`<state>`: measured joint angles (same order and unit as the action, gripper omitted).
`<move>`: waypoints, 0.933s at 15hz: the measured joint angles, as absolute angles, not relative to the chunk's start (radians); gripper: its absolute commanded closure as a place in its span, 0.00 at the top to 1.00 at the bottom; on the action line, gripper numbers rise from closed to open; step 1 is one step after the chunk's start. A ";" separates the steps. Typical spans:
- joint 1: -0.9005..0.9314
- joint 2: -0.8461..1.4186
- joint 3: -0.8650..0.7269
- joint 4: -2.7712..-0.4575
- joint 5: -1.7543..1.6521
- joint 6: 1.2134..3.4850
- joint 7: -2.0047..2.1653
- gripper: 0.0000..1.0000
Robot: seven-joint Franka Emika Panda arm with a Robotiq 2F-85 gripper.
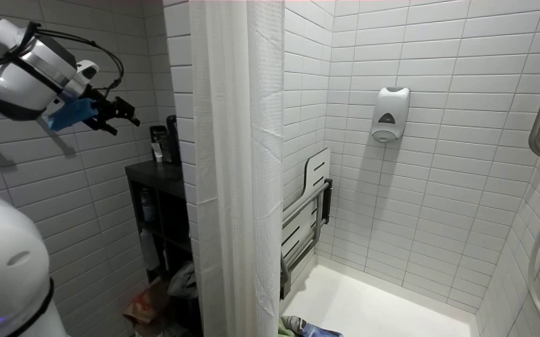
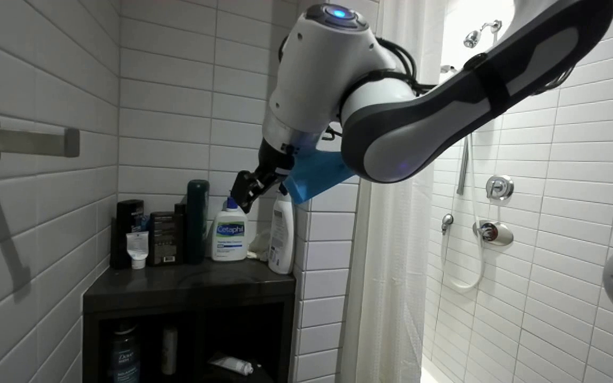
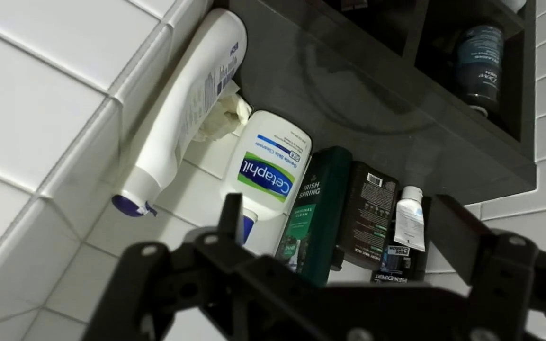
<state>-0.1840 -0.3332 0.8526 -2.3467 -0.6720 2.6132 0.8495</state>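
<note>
My gripper (image 3: 341,218) is open, with nothing between its fingers. It hangs in the air near the dark shelf top (image 2: 189,282) and also shows in both exterior views (image 1: 127,127) (image 2: 245,192). On the shelf top stand a white Cetaphil bottle (image 3: 268,161) with a blue cap, a tall white bottle (image 3: 197,94) by the wall corner, a green Irish Spring bottle (image 3: 320,203), a brown bottle (image 3: 370,213), a small white tube (image 3: 409,218) and a black Men Expert bottle (image 3: 398,258). In the wrist view the left finger covers part of the Cetaphil cap.
A blue piece (image 2: 317,173) is fixed at the wrist. A white shower curtain (image 1: 237,164) hangs beside the shelf's wall corner. Lower compartments hold a Dove can (image 3: 481,66). A metal bar (image 2: 24,141) juts from the tiled wall. A folded seat (image 1: 305,215) is in the shower.
</note>
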 measured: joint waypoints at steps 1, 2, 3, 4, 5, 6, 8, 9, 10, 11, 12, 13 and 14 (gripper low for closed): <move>-0.197 -0.326 0.864 -2.341 -0.688 2.607 0.862 1.00; -0.211 -0.320 0.873 -2.337 -0.704 2.602 0.877 1.00; -0.220 -0.316 0.877 -2.336 -0.707 2.597 0.882 1.00; -0.223 -0.309 0.874 -2.336 -0.702 2.592 0.882 1.00; -0.219 -0.301 0.865 -2.340 -0.679 2.592 0.871 1.00; -0.190 -0.291 0.833 -2.350 -0.634 2.592 0.842 1.00; -0.089 -0.270 0.740 -2.373 -0.519 2.592 0.740 1.00; -0.060 -0.266 0.714 -2.378 -0.501 2.592 0.721 1.00; -0.048 -0.265 0.701 -2.382 -0.497 2.592 0.716 1.00; -0.044 -0.265 0.700 -2.383 -0.497 2.592 0.716 1.00; -0.043 -0.264 0.700 -2.383 -0.497 2.592 0.716 1.00; -0.042 -0.264 0.700 -2.383 -0.497 2.592 0.716 1.00; -0.041 -0.264 0.699 -2.383 -0.497 2.592 0.716 1.00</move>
<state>-0.0415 -0.2643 0.6993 -2.3831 -0.4966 2.5923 0.7160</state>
